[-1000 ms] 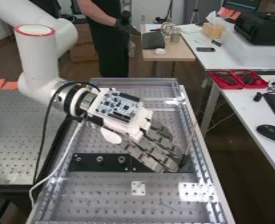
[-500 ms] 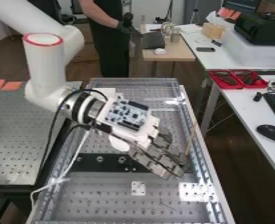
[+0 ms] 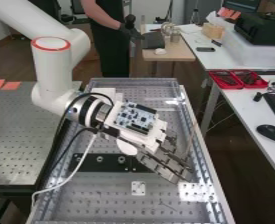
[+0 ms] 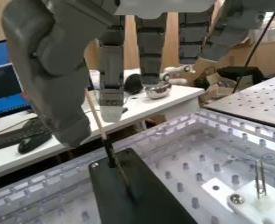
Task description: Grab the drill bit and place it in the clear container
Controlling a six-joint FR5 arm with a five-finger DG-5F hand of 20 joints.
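The hand (image 3: 166, 163) hangs over the right part of the bench, fingers straight and slanting down. In the wrist view the hand (image 4: 112, 72) is open, its thumb apart from the fingers. A thin rod, apparently the drill bit (image 4: 98, 117), copper-coloured above and dark lower down, stands tilted over a black plate (image 4: 137, 187), between thumb and fingers in that picture. Contact with the hand cannot be told. The high view shows the thin rod (image 3: 191, 136) beside the fingers. Clear walls (image 3: 134, 81) edge the perforated bench top; whether these are the clear container cannot be told.
A black strip with round fittings (image 3: 100, 160) crosses the bench under the hand. A small white plate (image 3: 138, 188) lies nearer. The wrist view has a white block with metal pins (image 4: 259, 192). Red trays (image 3: 235, 79) and a mouse (image 3: 272, 133) are on the side table.
The arm and hand have moved right and toward the bench's near end. The fingers now lie lower in the high view, and more of the black strip is uncovered.
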